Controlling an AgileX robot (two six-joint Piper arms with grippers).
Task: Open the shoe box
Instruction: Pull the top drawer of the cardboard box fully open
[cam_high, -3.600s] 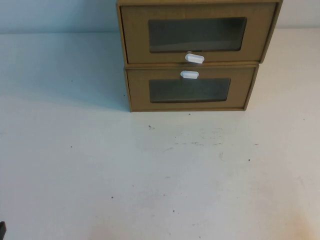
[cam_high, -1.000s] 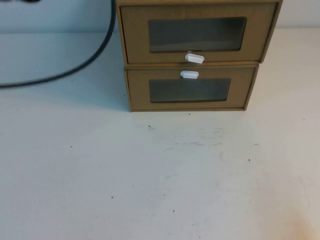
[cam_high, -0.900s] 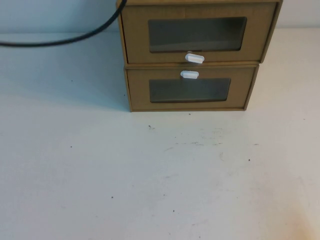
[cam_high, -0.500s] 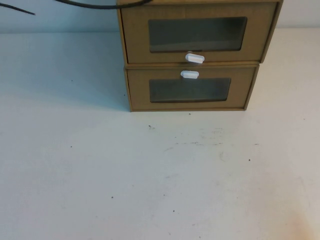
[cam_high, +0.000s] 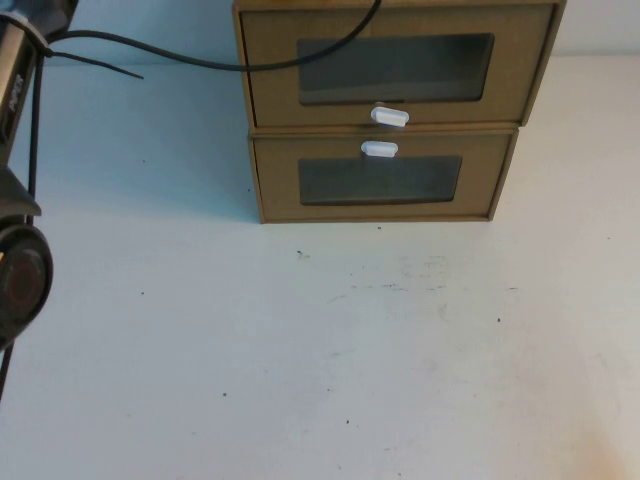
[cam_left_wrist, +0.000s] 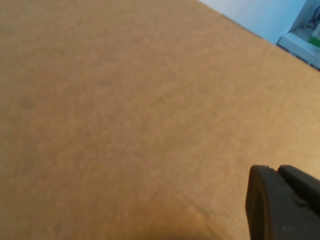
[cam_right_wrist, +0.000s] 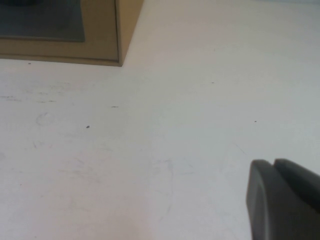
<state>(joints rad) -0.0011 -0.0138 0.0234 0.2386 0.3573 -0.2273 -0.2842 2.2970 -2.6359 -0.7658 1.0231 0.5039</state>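
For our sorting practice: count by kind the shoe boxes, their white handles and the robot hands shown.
Shoe boxes: 2, upper shoe box on lower shoe box
White handles: 2, upper handle, lower handle
Hands: 2, left hand over cardboard, right hand over table
Total: 6

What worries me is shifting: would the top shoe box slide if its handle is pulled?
Likely light cardboard, merely stacked: the top shoe box may slide. Left gripper, close over cardboard, could brace it; right gripper sits over the table.
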